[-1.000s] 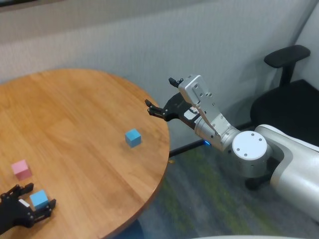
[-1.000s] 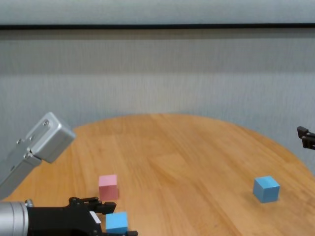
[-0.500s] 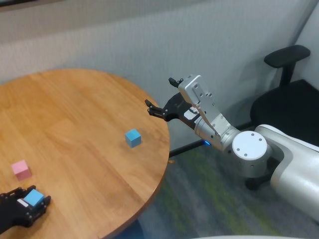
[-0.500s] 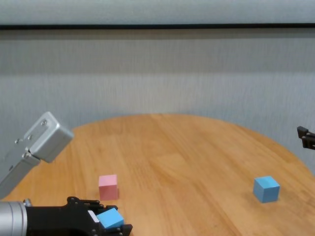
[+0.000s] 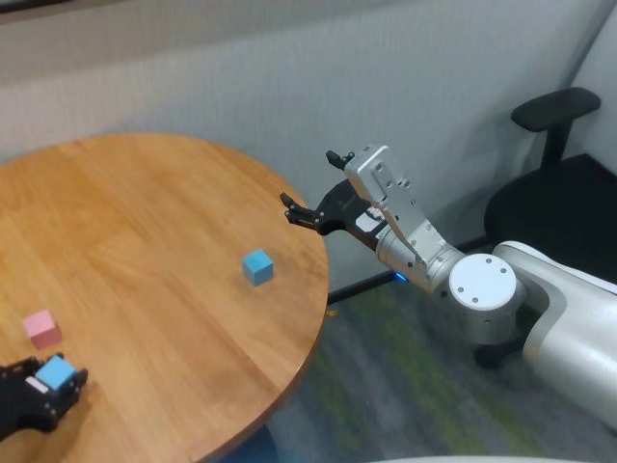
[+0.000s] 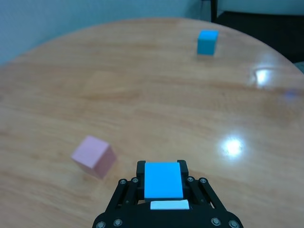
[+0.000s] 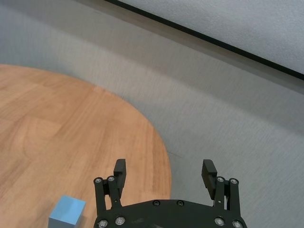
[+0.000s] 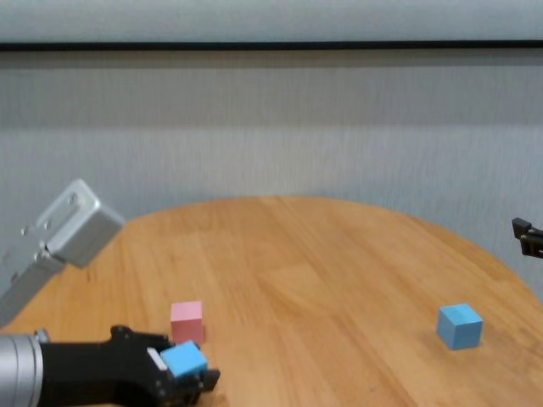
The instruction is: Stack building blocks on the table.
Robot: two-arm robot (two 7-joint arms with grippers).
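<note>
My left gripper (image 5: 56, 378) is shut on a light blue block (image 5: 55, 372) and holds it above the round wooden table (image 5: 145, 222), just in front of the pink block (image 5: 41, 328). The held block shows between the fingers in the left wrist view (image 6: 163, 180) and in the chest view (image 8: 184, 359). The pink block lies on the table (image 8: 187, 321) (image 6: 93, 156). A second light blue block (image 5: 256, 266) (image 8: 459, 326) (image 6: 207, 42) sits near the table's right edge. My right gripper (image 5: 310, 188) (image 7: 164, 172) hangs open and empty past the table's right edge.
A black office chair (image 5: 564, 159) stands on the floor at the far right. A grey wall (image 8: 271, 127) runs behind the table. The table's rim (image 5: 313, 318) curves close to the second blue block.
My left gripper closed on the light blue block, lifted it off the table and moved it left toward the pink block. The right arm has not moved.
</note>
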